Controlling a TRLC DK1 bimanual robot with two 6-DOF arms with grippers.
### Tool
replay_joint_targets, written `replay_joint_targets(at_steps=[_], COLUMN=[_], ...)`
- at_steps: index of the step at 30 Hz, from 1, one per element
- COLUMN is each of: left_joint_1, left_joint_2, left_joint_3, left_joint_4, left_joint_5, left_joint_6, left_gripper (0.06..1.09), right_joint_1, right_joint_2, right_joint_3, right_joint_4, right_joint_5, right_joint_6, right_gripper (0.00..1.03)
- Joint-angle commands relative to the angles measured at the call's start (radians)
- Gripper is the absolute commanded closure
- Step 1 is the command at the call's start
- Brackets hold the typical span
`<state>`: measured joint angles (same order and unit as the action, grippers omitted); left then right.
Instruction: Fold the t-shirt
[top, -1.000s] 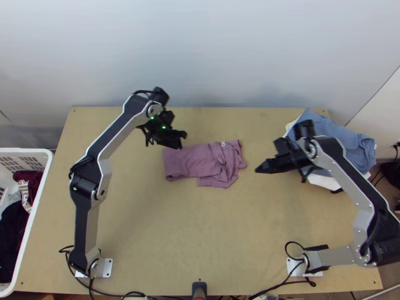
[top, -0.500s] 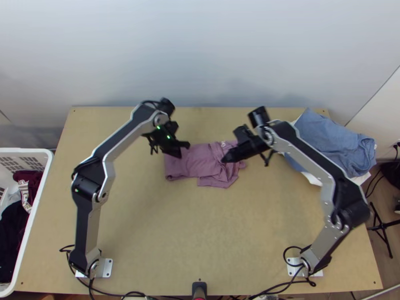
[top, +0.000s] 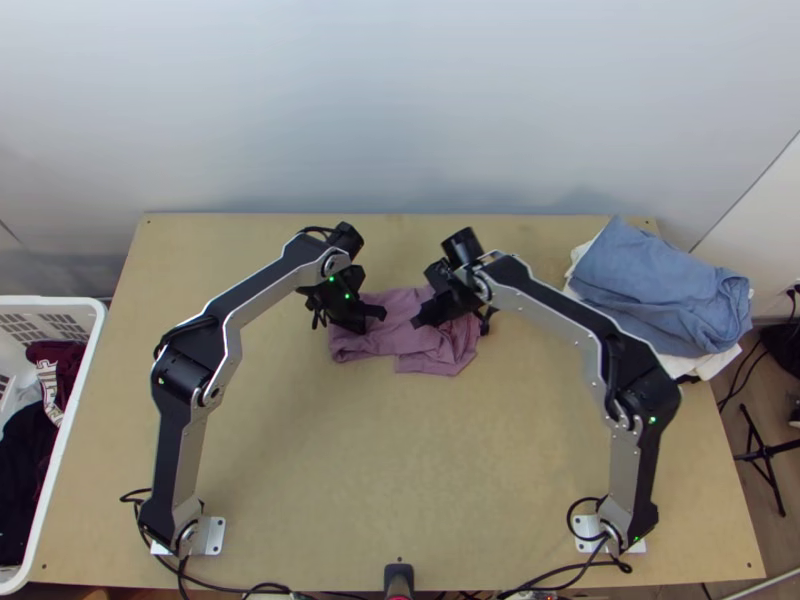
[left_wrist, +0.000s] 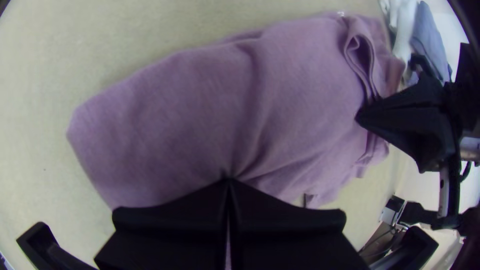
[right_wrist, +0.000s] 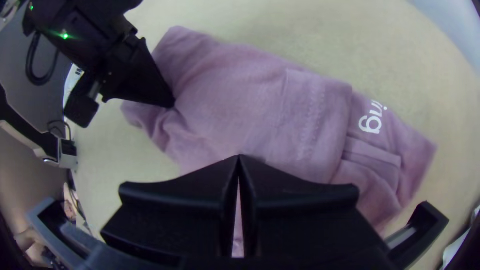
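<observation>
The mauve t-shirt (top: 432, 350) lies as a folded bundle in the middle of the table, its right part rumpled. In the top view my left gripper (top: 378, 313) is over its left part; in the left wrist view creases run out from the closed tips of the left gripper (left_wrist: 229, 181), shut on the t-shirt (left_wrist: 175, 115). My right gripper (top: 420, 321) is above the bundle's middle, to the right of the left one. In the right wrist view the right gripper (right_wrist: 239, 157) is shut over the t-shirt (right_wrist: 240, 95), with no pinched cloth visible at its tips. White lettering shows on one layer.
A pile of blue and white clothes (top: 655, 285) lies at the table's back right. A white basket (top: 75, 400) with dark clothes stands off the left edge. Bare wood (top: 400, 470) stretches between the arms in front of the t-shirt. The two grippers are close together.
The right arm has swung left from beside the clothes pile to over the t-shirt. The left gripper has shifted slightly right and toward the near edge. The t-shirt lies about the same.
</observation>
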<state>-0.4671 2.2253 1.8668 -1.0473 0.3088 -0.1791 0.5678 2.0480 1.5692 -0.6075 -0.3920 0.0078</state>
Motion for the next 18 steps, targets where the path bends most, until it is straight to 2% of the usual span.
replay_joint_targets(at_steps=[1,5,17,18], left_joint_1=[-0.002,-0.015,-0.019,-0.019], left_joint_2=[-0.004,-0.003,-0.003,-0.004], left_joint_3=[-0.017,-0.015,-0.028,-0.028], left_joint_4=[0.012,0.017,0.020,0.013], left_joint_5=[-0.022,-0.030,-0.030,-0.030], left_joint_6=[-0.002,0.001,0.020,0.026], left_gripper=[1.04,1.04,1.04,1.04], right_joint_1=[0.017,-0.054,-0.269,-0.281], right_joint_2=[0.046,0.026,-0.242,-0.255], right_joint_3=[0.003,-0.023,-0.232,-0.233], right_joint_4=[0.061,0.064,0.046,0.041], right_joint_5=[0.206,0.257,0.255,0.254], right_joint_6=[-0.015,-0.029,-0.080,-0.072], right_gripper=[1.00,1.00,1.00,0.95])
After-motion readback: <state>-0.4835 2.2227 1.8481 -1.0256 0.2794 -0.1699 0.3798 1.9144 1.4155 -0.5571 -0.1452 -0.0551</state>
